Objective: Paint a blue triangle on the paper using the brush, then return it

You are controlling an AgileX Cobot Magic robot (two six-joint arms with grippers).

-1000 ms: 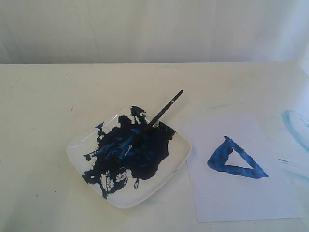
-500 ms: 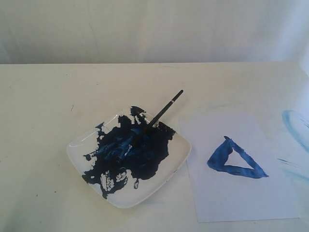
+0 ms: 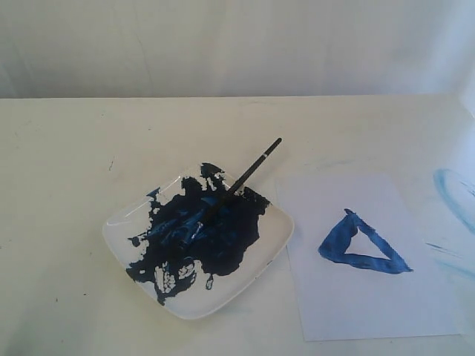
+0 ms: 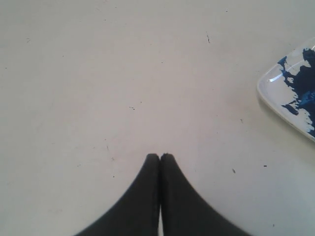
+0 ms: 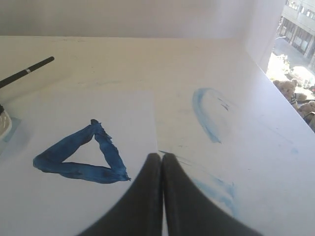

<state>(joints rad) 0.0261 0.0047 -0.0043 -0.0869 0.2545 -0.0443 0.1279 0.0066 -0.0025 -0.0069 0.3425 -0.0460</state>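
Since left gripper (image 4: pixel 160 155) sits pinched closed and empty over bare table (image 3: pixel 59 185) beside plate (image 3: pixel 119 226), brush (image 3: pixel 245 174) lies tip-in-paint on plate, blue triangle (image 3: pixel 364 259) painted on paper (image 3: pixel 371 297), right gripper (image 5: pixel 161 156) clamped closed, empty, near paper's edge: task looks finished; lift clear of wet strokes.

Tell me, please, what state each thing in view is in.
plate: smeared with dark blue paint.
brush: resting on the plate, tip in paint, unheld.
paper: flat on the table, painted.
blue triangle: finished, closed outline.
left gripper: shut, empty.
right gripper: shut, empty.
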